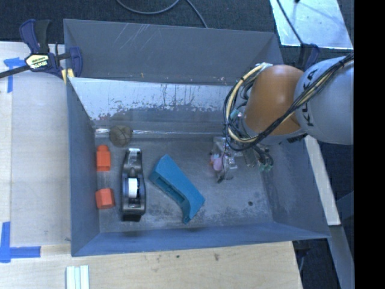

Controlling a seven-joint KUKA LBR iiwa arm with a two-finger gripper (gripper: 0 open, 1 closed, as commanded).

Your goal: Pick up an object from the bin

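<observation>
Just left of the pincer (225, 168), touching it or nearly so, sits a small pink thing (215, 160), right of centre on the floor of the bin (180, 59). It is too small to tell its shape, its long axis or which way it points. I also cannot tell whether it rests on the floor or hangs at the pincer's tip. Whether the pincer is wide or narrow cannot be told either, since its tip is a dark tangle under the wrist. The orange cover (271, 101) and loops of cables (237, 110) on the arm hide the bin floor and part of the back wall behind it.

Further left, apart from the pincer, lies a blue wedge (174, 185). Its long axis runs on a slant from upper left to lower right, and its lower right end bends down towards the near wall. Left of that, close beside it, stands a tape dispenser (133, 188), dark grey with a white roll, its long axis running from the back of the bin to the front. Against the left wall are two orange blocks, the upper orange block (103, 158) and the lower orange block (104, 198), one behind the other and apart. A round brown lump (120, 135) sits in the back left corner, just behind the dispenser; what it is cannot be made out.
</observation>
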